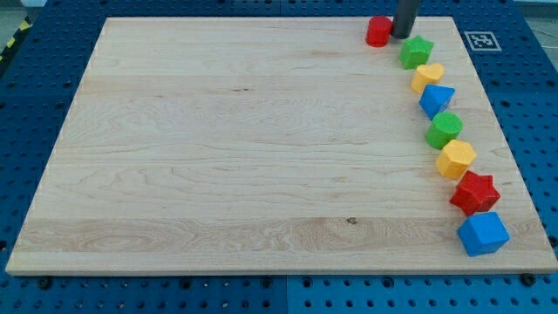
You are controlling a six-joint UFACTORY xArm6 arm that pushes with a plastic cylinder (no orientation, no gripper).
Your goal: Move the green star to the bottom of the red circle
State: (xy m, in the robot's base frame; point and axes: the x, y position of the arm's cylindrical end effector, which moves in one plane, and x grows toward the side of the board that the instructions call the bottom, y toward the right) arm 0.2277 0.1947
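Green star (416,52) sits squat, no clear long axis.

A pale wooden board (244,148) lies on a blue pegboard table (35,105). Eight small blocks sit on the board in a curving line down the view's right side. From the view's top: a red circle (378,31), a green star (416,52), a yellow block (428,77), a blue block (436,99), a green block (445,129), a yellow block (455,160), a red star (474,193) and a blue block (482,234). My tip (402,35) touches the board just beside the red circle, on its right.
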